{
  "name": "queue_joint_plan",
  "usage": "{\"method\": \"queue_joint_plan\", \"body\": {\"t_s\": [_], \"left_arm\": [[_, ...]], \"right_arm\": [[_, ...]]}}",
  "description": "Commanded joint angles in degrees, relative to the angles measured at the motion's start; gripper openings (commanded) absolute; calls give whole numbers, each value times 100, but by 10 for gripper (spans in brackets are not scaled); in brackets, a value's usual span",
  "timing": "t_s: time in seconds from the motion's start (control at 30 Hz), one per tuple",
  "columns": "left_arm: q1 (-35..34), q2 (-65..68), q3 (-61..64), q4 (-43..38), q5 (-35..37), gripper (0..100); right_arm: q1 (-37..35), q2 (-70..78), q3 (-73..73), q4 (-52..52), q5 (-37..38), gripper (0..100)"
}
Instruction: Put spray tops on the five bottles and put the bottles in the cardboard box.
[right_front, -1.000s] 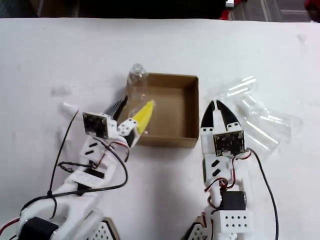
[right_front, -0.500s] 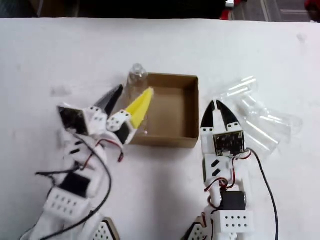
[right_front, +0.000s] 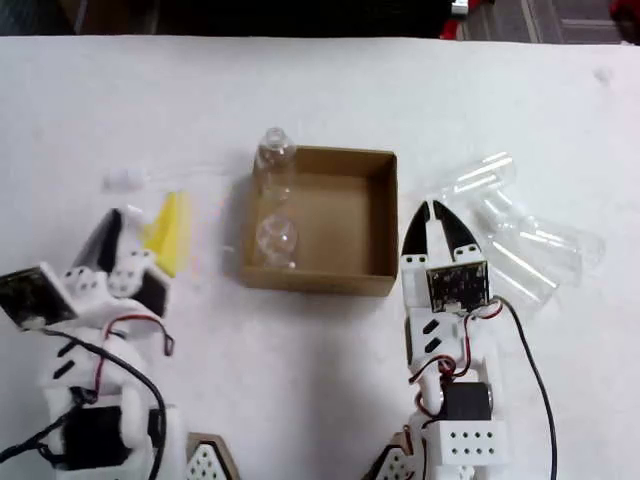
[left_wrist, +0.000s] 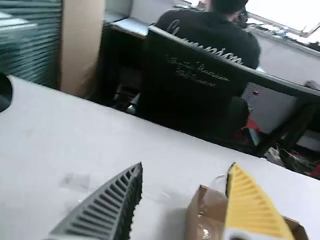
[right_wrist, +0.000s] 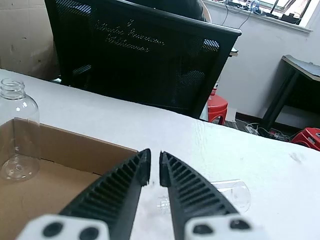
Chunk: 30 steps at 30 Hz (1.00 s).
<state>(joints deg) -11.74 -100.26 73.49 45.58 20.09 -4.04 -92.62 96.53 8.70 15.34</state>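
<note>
The cardboard box (right_front: 375, 225) sits mid-table. Two clear bottles (right_front: 275, 165) with no spray tops are inside it against the left wall; the right wrist view shows one of them rising above the box rim (right_wrist: 75, 137). My left gripper (right_front: 148, 212) is open and holds nothing, left of the box, over bare table. Its grey and yellow fingers frame the box corner (left_wrist: 210, 215) in the left wrist view. My right gripper (right_front: 431, 208) is shut on nothing just right of the box. Several clear bottles (right_front: 520, 240) lie on their sides beyond it.
A small clear piece (right_front: 125, 181), perhaps a spray top, lies on the white table (right_front: 330, 90) ahead of the left gripper. One lying bottle (right_wrist: 230, 192) shows past the right gripper's fingers. A black chair (right_wrist: 145, 55) stands behind the far table edge.
My left gripper let go of the bottle, opened and drew back to the left, away from the box. The bottle stayed in the box. The right arm kept still.
</note>
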Motion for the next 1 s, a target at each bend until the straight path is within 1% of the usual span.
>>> {"method": "queue_joint_plan", "body": {"t_s": [0.0,0.13,0.27,0.33,0.43,0.57,0.63,0.8,0.97], "left_arm": [[-971,919,-316,-431,457,249],[-1077,2466,-413,-967,721,249],[-1103,4154,-1099,-967,1143,249],[-1103,4936,-1565,-695,1336,248],[-1095,5982,-2303,53,1451,248],[-1112,7108,-3174,1029,1319,248],[-1262,7618,-3560,1336,1240,248],[-1719,8910,-4360,1415,1257,252],[-1666,10097,-5090,1424,1662,253]], "right_arm": [[-31,-4,62,-145,9,18],[-40,4,62,-136,9,18],[-40,4,62,-136,9,18],[-40,13,62,-136,9,18],[-40,13,62,-136,9,18],[-40,22,62,-136,9,18],[-40,22,62,-136,9,18],[-40,4,62,-145,9,18],[-48,4,62,-145,9,18]]}}
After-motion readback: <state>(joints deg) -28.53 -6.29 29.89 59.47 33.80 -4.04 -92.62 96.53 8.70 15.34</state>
